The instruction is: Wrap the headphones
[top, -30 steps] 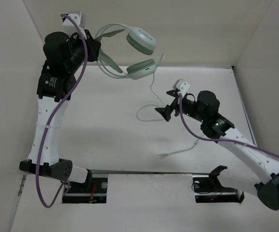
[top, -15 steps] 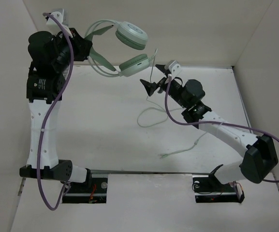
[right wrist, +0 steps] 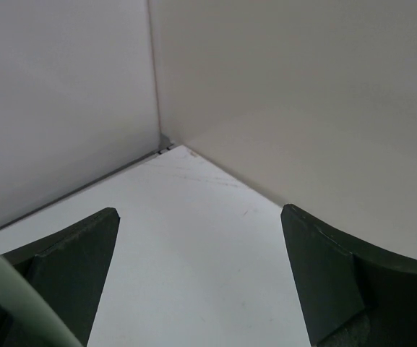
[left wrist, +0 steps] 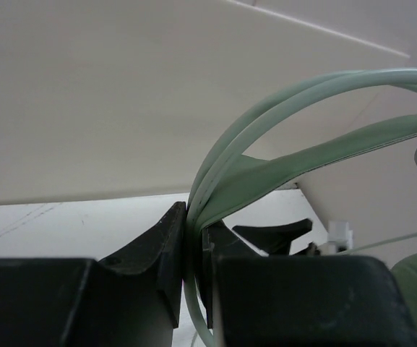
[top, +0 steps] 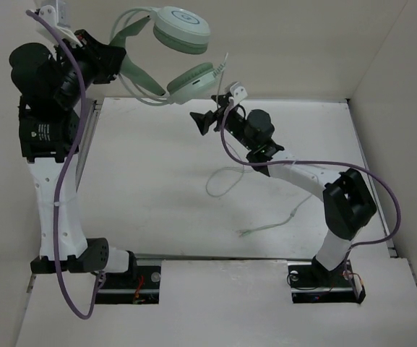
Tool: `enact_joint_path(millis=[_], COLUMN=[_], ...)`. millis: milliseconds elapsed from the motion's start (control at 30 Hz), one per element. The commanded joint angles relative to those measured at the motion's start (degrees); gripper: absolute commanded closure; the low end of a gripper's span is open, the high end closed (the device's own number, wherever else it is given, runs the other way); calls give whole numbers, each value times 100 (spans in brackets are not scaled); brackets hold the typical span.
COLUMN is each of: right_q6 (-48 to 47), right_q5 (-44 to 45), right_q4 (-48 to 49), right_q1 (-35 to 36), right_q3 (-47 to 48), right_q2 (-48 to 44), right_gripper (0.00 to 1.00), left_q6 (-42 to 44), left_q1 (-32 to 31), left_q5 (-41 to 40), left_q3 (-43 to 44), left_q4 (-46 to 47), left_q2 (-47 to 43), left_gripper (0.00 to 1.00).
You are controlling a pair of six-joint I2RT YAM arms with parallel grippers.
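The headphones [top: 183, 32] are held high at the far left, well clear of the table [top: 143, 195], and are carried noticeably higher and further left than 1 s ago. The headband [left wrist: 295, 108] is clamped in the left gripper [left wrist: 194, 238]. In the wrist view it is pinched tight, with the thin bands running straight through the closed jaws. The 2 earcups are hung out to the right of the grip, one above the other.

The right gripper [top: 198, 123] has been swung across from mid-table and is now placed just below the lower earcup [top: 191, 81]. Its fingers are spread wide and nothing is held between them. Only bare table and wall are seen through the gap in its own wrist view.

The cable [top: 222, 181] is not yet wound. A thin stretch is seen beside the lower earcup, while a loop and the free end are left lying on the table, well below the headphones. Whether the hanging part is touched by the right gripper cannot be told.

By this lift and approach the wrap appears to be set up but not begun. A close on the cable near the earcup is likely called for next, so that it can be led round the headphones. The cable is thin and slack, so a missed pinch is the risk.
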Motion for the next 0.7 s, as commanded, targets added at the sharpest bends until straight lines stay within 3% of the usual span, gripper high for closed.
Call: enact_joint_path(millis=[0,67,300,400,633,667], right_q6=[447,561,825,939,1080,1097], right_q5=[-224,-382,-1050,-1471,-2580,-2659], right_q4=[458,458,379,221,-411,-569], right_q1=[295,505,910,1077,1464,1465], right_q3=[30,-250,-1165,-1438,-1596,-1579], right_q2=[-32,-102,-436,-550,-893,-954], right_gripper=[1,12,28,40,96,100], left_q6=[-830,-997,-1506,-1805,-2228,-2245], left_q1=[207,356,752,927,1270,1306], left_q5=[290,325,466,571,607,598], left_q3=[375,401,507,568,525,499], left_q4=[684,746,1036,1194,1423,1423], left_q2=[-161,-170,-187,-161,-161,-152], left_gripper=[100,100,100,100,100,100])
